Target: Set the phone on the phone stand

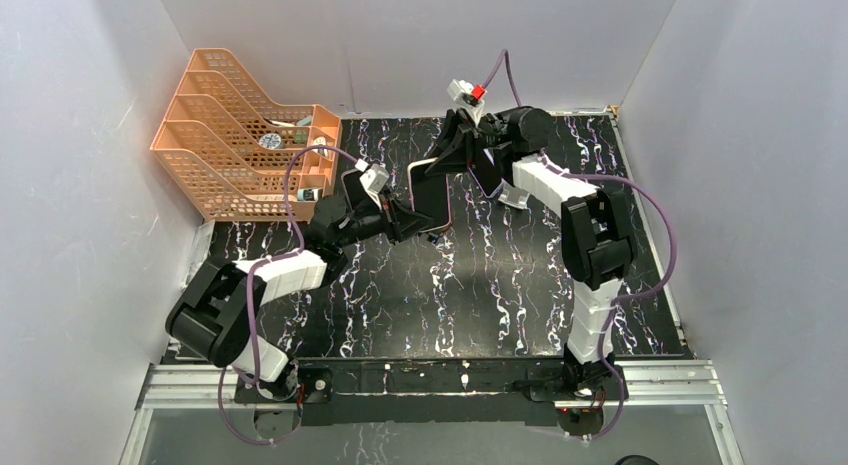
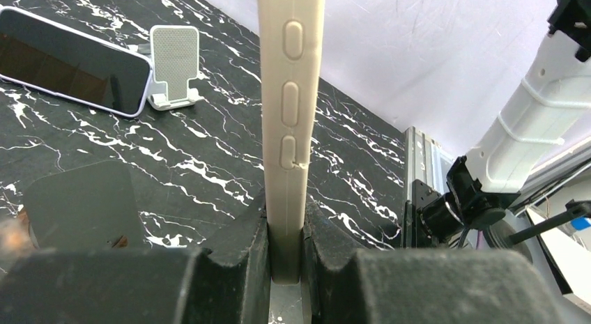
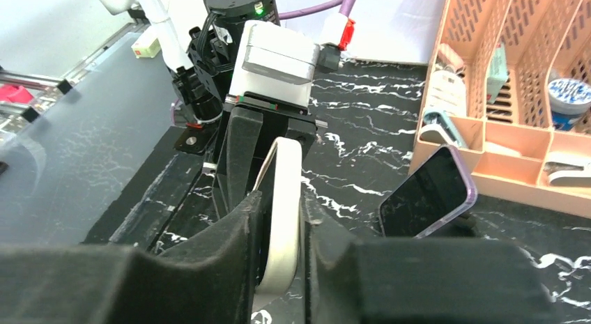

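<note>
Phone: stood on edge in its cream case, off the desk, held between the two arms above the desk's rear middle; side buttons faced the left wrist camera.
Left gripper: closed on the phone's lower edge, one finger pressed to each face.
Right gripper: jaws straddled the opposite edge, close against both faces; whether they clamped could not be told.
Stand: white, upright on the desk, well apart from the held phone, near the right arm's forearm.
Second phone: purple case, tilted up off the desk, one end just beside the stand; what propped it could not be told.
Organizer: orange, stepped, at the desk's rear left corner against the left wall.
Borders: white walls on the left, rear and right; a metal rail along the near edge.
Open room: a broad stretch of marbled surface lay between the arms' bases and the held phone.
</note>
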